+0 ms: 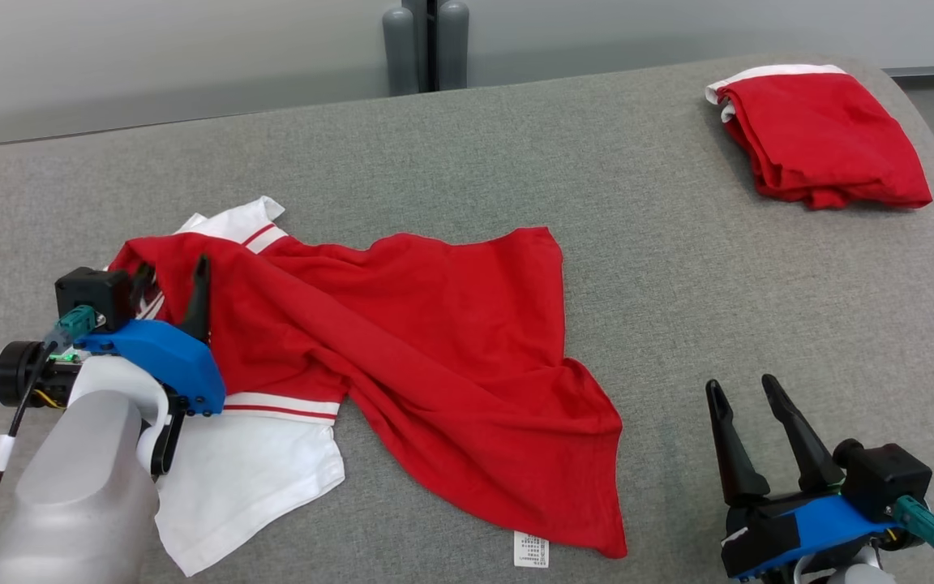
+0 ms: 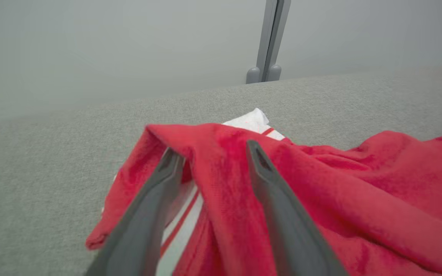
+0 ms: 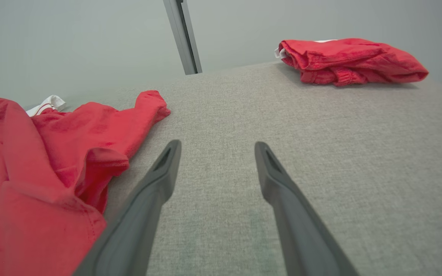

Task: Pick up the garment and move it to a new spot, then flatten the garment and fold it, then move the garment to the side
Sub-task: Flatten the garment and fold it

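we judge the crumpled red-and-white cotton shirt (image 1: 434, 341) light and limp; best pinched at hem corners. left end effector (image 1: 173, 268) half-parted astride a fold; right end effector (image 1: 741, 383) wide, empty.

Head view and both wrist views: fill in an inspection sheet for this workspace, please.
Surface: grey fabric-covered table, flat, no stains seen.
Job's things: red and white garment lying crumpled and unfolded at the near left, its care label showing at the near edge.
Clutter: folded red garment at the far right corner.
Grippers: left gripper open, a fold of the garment between its fingers; right gripper open, pointing across bare table, holding nothing.
Cables: black cable at the left wrist; teal plug with its lead at the right wrist.
Surroundings: pale wall and grey post behind the table.
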Controlling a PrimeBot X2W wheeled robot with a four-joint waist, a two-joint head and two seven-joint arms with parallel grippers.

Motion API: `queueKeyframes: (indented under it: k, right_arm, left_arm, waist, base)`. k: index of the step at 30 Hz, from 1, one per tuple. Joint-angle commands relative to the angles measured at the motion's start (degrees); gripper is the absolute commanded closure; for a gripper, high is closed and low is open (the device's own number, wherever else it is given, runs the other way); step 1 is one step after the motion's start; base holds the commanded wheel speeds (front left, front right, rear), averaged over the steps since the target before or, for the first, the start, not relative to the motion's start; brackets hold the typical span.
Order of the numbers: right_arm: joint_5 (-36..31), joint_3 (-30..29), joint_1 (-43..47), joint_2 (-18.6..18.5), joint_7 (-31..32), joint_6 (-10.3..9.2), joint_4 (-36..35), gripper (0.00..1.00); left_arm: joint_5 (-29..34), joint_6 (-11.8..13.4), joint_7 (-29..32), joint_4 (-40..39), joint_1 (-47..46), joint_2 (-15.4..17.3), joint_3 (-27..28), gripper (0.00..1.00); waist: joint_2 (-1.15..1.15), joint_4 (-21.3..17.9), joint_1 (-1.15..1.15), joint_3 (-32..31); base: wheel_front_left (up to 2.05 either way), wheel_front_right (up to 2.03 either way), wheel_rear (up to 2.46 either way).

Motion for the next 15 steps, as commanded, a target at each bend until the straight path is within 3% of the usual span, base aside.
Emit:
queueKeyframes:
  k: [1, 4, 10, 15]
  right_arm:
    - [-0.36, -0.30, -0.18, 0.18, -0.16, 0.03, -0.29, 0.00]
    - [-0.50, -0.96, 0.75, 0.43, -0.16, 0.03, -0.24, 0.00]
    - [-0.39, -1.01, 1.66, 0.82, -0.17, 0.03, -0.26, 0.00]
    - [-0.47, -1.08, 2.27, 0.87, -0.16, 0.03, 0.05, 0.00]
  left_arm:
    - [-0.44, -0.05, -0.38, 0.09, -0.75, 0.52, -0.08, 0.00]
    - [-0.35, -0.05, -0.50, -2.55, 0.80, 0.86, 0.79, 0.00]
    - [2.16, 1.75, -0.47, -16.36, 9.76, 0.82, 7.42, 0.00]
    - [5.69, 2.83, -0.48, -27.68, 19.11, -1.21, 12.92, 0.00]
  waist:
    - [-0.01, -0.05, -0.01, -0.02]
    - [-0.01, 0.31, -0.01, -0.61]
    - [-0.01, 2.11, -0.01, -2.94]
    - [-0.01, 4.35, -0.01, -5.14]
  base:
    - [0.00, 0.00, 0.00]
    - [0.00, 0.00, 0.00]
    - [0.00, 0.00, 0.00]
    - [0.00, 0.00, 0.00]
